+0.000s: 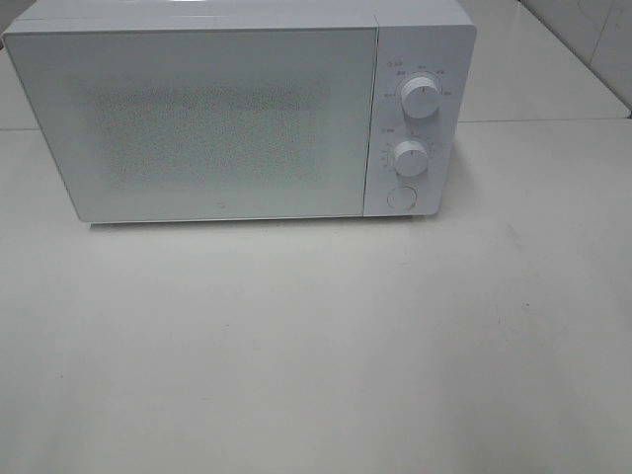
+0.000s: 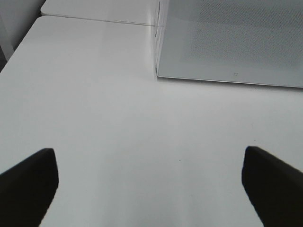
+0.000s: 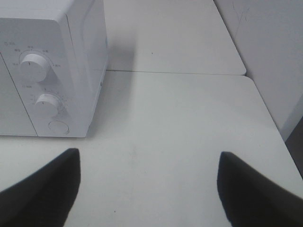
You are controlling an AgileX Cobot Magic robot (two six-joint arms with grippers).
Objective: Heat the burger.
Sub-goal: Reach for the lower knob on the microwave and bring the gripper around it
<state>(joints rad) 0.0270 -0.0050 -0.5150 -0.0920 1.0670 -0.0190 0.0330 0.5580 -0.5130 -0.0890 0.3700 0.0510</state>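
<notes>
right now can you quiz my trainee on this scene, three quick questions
1. True or false: the door of the microwave stands open.
2. Multiple choice: how many raised round knobs sit on the control panel? A one, B two, C four.
3. Fill in the gap: the left gripper and the right gripper hold nothing, and the jaws of both are ____.

Key: 1 false, the door is shut flush. 2 B, an upper knob and a lower knob, with a flat round button under them. 3 open.
</notes>
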